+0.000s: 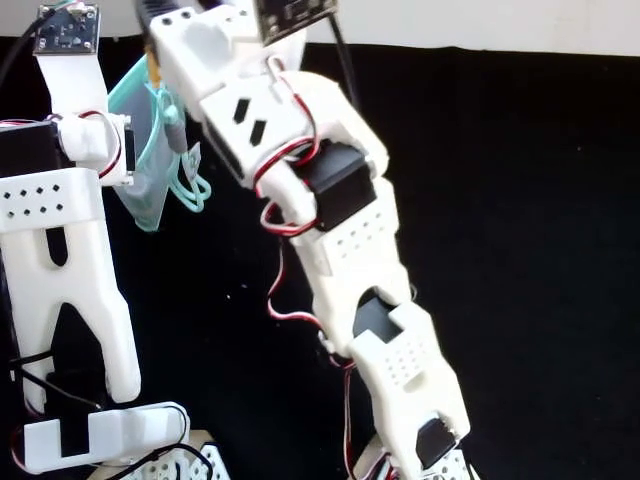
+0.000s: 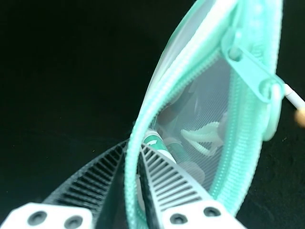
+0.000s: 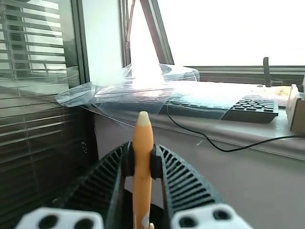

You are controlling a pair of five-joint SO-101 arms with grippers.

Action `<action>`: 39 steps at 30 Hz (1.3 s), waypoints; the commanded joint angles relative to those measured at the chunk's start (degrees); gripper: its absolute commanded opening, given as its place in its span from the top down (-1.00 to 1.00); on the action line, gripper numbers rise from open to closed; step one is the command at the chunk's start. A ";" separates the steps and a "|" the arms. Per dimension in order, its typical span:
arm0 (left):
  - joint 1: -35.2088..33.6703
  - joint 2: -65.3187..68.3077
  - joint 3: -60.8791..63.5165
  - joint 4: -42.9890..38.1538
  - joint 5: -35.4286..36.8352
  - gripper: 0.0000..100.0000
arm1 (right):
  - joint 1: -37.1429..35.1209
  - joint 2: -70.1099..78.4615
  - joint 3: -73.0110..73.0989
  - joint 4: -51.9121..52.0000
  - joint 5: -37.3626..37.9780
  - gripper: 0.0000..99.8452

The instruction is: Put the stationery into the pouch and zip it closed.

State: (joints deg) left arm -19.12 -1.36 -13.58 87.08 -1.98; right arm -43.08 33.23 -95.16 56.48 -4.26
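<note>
Right wrist view: orange pen (image 3: 142,155) upright between the fingers (image 3: 185,183).

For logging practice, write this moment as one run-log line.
left jaws: clamp pouch rim; right jaws: clamp orange pen; pouch: unzipped, items inside; pen: outside pouch

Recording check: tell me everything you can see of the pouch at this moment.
The pouch is mint green, with translucent mesh sides and a matching zip. It is unzipped and its mouth gapes open. The zip pull, which carries a ring, sits at one end. The pouch hangs from the left hand, which pinches its rim. Some stationery lies inside, visible through the mesh.
</note>
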 commanded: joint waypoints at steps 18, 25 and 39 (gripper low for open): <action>0.13 0.57 1.10 -1.85 -0.44 0.99 | 0.75 12.09 -6.02 -1.10 0.79 0.98; -2.68 0.57 4.35 -5.36 -0.35 0.99 | 0.75 13.23 -6.02 6.55 0.88 0.98; -5.14 0.57 4.26 -5.36 -0.35 0.99 | 0.40 13.23 -5.93 19.38 1.05 0.97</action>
State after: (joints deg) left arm -21.41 -1.45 -10.51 82.68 -1.80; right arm -43.87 47.21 -95.43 73.71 -4.09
